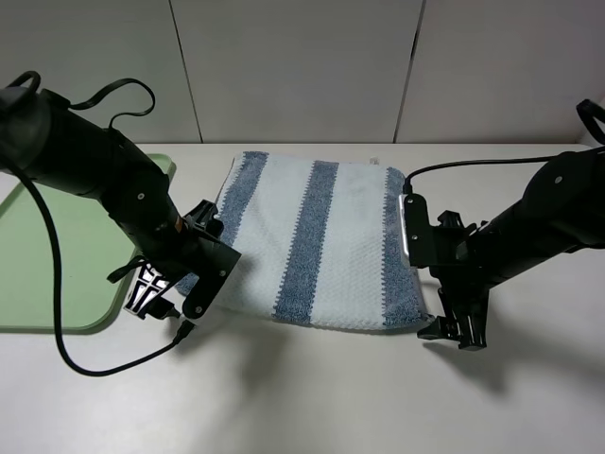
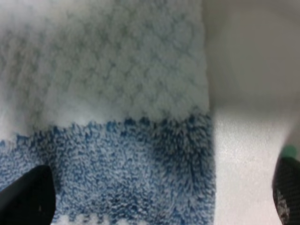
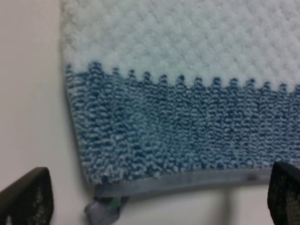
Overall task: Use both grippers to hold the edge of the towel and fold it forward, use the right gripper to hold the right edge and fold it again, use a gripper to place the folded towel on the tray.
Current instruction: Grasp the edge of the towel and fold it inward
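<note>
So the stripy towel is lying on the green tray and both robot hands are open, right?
Not quite. The towel isn't on the tray; it lies on the white table, with the tray beside it, as the exterior high view shows. The left gripper and right gripper are open, as you said.

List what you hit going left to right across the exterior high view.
tray → left pincer → towel → right pincer

Lab: white table point(image 1: 312, 397), panelled wall point(image 1: 302, 66)
</note>
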Controlling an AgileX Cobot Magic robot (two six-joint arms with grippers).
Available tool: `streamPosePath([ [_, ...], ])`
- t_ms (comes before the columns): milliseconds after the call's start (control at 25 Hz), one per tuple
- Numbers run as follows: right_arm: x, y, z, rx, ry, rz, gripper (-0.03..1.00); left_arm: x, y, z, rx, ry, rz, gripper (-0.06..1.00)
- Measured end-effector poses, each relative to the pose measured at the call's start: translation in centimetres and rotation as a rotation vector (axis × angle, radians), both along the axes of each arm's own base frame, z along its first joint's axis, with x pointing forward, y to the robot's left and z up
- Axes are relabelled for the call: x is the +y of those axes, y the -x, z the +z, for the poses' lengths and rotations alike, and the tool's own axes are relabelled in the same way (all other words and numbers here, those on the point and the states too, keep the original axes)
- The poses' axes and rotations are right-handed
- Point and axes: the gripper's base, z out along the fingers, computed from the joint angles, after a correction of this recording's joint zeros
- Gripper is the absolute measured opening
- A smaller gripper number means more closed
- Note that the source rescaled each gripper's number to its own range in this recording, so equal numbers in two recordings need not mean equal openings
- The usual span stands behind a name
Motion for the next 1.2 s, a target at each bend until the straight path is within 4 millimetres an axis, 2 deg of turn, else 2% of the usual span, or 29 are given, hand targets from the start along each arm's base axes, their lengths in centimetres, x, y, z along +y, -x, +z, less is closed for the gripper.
streamPosePath([
  [320, 0.0, -0.1, 0.0, -0.008, 0.002, -0.003, 1.0, 0.0, 0.0, 0.0, 0.0, 0.0, 0.0, 0.92],
  [560, -0.1, 0.0, -1.6, 0.048, 0.02, -0.01, 1.0, 0.0, 0.0, 0.0, 0.0, 0.0, 0.0, 0.92],
  [840, 0.0, -0.1, -1.9, 0.061, 0.017, -0.024, 1.0, 0.0, 0.0, 0.0, -0.003, 0.004, -0.001, 0.92],
  [1080, 0.0, -0.1, -1.9, 0.063, 0.014, -0.031, 1.0, 0.0, 0.0, 0.0, -0.003, 0.004, -0.001, 0.84],
  [1200, 0.0, 0.0, -1.9, 0.066, 0.013, -0.032, 0.96, 0.0, 0.0, 0.0, -0.003, 0.004, -0.001, 0.81],
])
